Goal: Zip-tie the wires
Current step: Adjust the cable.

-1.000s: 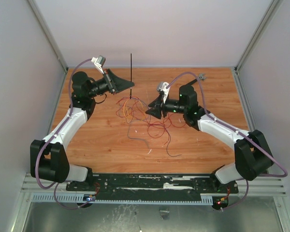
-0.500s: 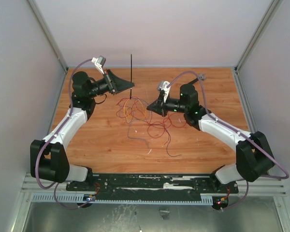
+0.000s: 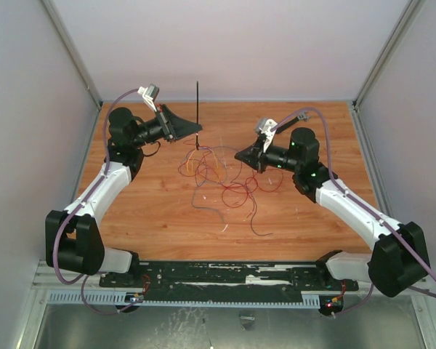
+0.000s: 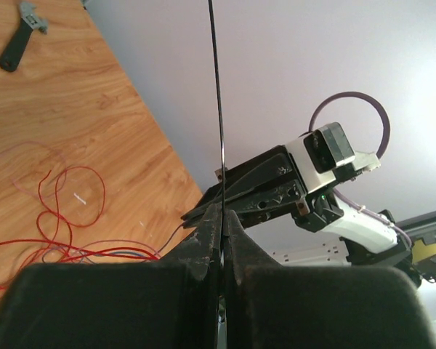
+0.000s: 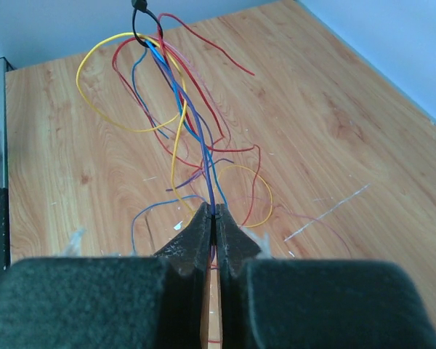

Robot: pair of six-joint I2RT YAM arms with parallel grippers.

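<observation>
My left gripper [image 3: 198,129] is shut on the zip tie [image 3: 197,107], a thin black strip standing upright at the back of the table. In the left wrist view the zip tie [image 4: 216,109] rises straight out of the closed left gripper [image 4: 222,212]. The wires [image 3: 219,177], thin strands mostly red with yellow and blue, spread over the table's middle. My right gripper [image 3: 240,155] is shut on one of them. In the right wrist view this wire runs taut from my right gripper [image 5: 214,212] up to a small black loop [image 5: 139,16].
A short black tool with a grey head [image 3: 302,115] lies at the back right of the wooden table [image 3: 320,138], and also shows as the tool [image 4: 18,42] in the left wrist view. White walls close in the back and both sides. My right arm [image 4: 309,182] faces the left gripper.
My right gripper has shut on one of the wires and drawn back to the right, pulling the strand taut. The left arm and the zip tie have not moved.
</observation>
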